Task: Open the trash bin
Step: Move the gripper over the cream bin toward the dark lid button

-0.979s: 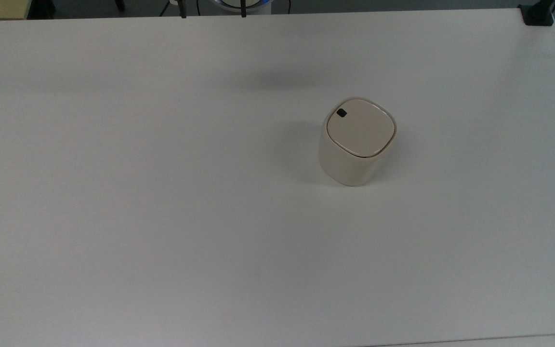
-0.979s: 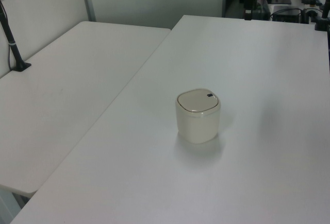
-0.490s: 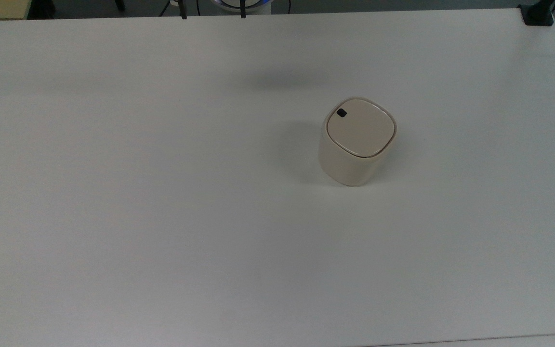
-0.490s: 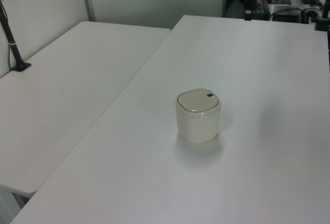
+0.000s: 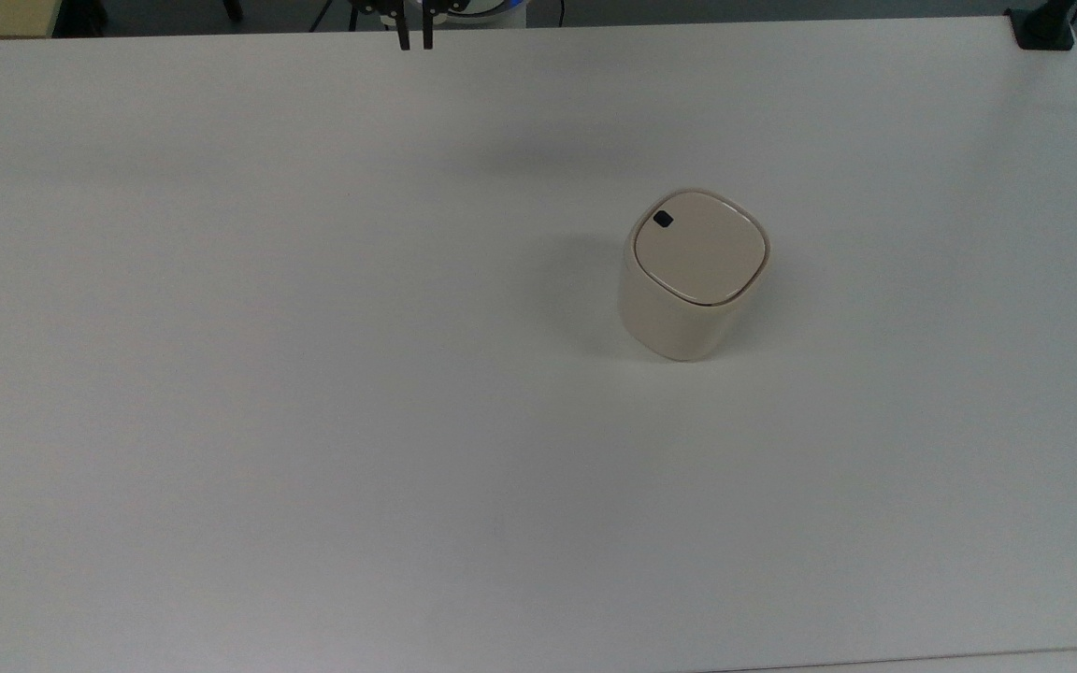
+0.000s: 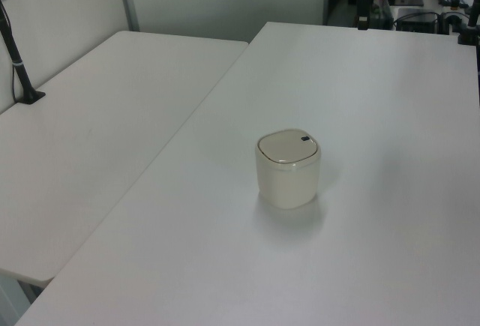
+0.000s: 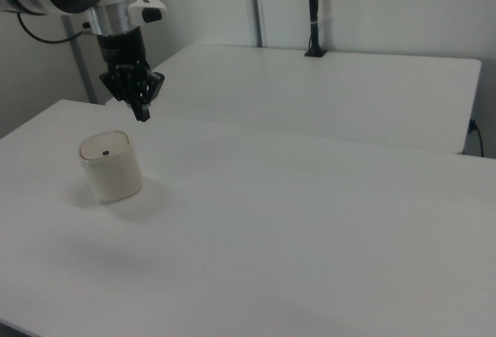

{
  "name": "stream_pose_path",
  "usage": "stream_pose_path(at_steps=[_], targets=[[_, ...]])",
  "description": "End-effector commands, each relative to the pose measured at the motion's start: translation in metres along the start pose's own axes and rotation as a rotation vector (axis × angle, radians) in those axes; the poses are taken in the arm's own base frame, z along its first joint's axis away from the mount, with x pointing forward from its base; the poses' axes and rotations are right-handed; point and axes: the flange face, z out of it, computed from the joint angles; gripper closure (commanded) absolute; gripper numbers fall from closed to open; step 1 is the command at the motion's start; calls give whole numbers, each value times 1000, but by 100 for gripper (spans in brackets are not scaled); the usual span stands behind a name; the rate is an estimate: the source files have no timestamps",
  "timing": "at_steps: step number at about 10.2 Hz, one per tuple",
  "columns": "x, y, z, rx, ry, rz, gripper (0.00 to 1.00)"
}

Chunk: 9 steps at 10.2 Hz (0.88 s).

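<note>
Standing upright on the white worktop (image 5: 314, 374), the trash bin (image 5: 688, 299) is a small cream-beige container with a rounded-square body. Its flat lid (image 5: 700, 248) has the same colour and lies closed on the rim. A small black button (image 5: 663, 219) sits at one corner of the lid, the corner toward the top view's upper left. In the top view the bin is right of the centre of the worktop; in the right view it is near the right view's left side.

The gripper (image 7: 142, 112) hangs in the air above the worktop and points downward. In the right view it is above the bin and a little toward the right view's right, apart from it and touching nothing. The jaws are narrow, the two dark fingers (image 5: 404, 35) almost together with only a thin gap, and nothing is held between them. In the top view the fingers show at the upper edge, well apart from the bin. A second white table (image 6: 90, 139) stands beside the worktop.
</note>
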Motion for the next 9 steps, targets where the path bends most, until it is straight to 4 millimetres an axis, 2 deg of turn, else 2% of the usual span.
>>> stream_pose_path(at_steps=[1, 2, 4, 7, 8, 9], targets=[[2, -7, 9, -6, -14, -39, 100], [9, -15, 13, -6, 4, -44, 100], [29, -45, 25, 1, 48, -80, 100], [53, -107, 52, 12, 61, -170, 100], [57, -140, 63, 13, 69, -213, 100], [64, -154, 78, 14, 68, -232, 100]])
